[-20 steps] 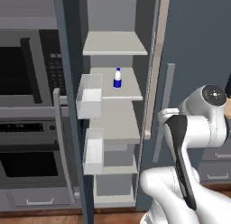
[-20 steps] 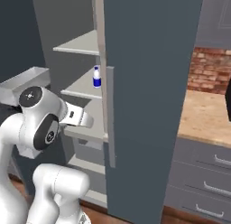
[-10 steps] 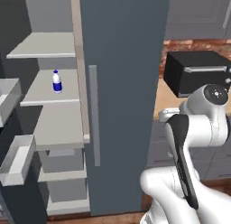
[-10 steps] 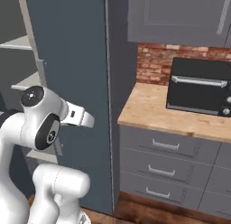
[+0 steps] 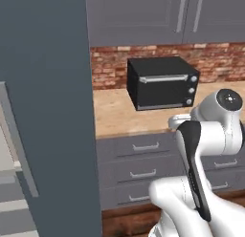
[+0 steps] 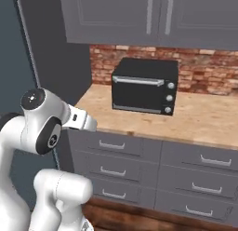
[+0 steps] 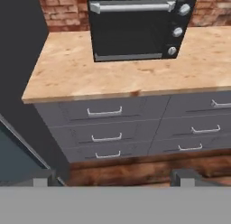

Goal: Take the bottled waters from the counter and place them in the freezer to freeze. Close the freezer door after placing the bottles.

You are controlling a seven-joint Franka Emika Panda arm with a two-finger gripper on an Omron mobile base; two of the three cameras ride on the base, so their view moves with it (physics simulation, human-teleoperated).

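Note:
The bottled waters are out of view. The light tan counter runs right from the freezer, whose slate-blue outer wall stands at the left. A long silver handle and a sliver of pale shelf show at the far left. My gripper is open with nothing between its fingertips. It hangs in front of the counter, aimed at the grey drawers below the counter's left end.
A black toaster oven sits at the back of the counter against a red brick wall. Grey upper cabinets hang above. Drawer fronts with silver handles fill the counter's face, and wood floor lies below.
The whole picture has swung right, so the camera moved: the freezer's shelves and the blue-label bottle on them slid out to the left, and counter and toaster oven came in. The gripper stayed open.

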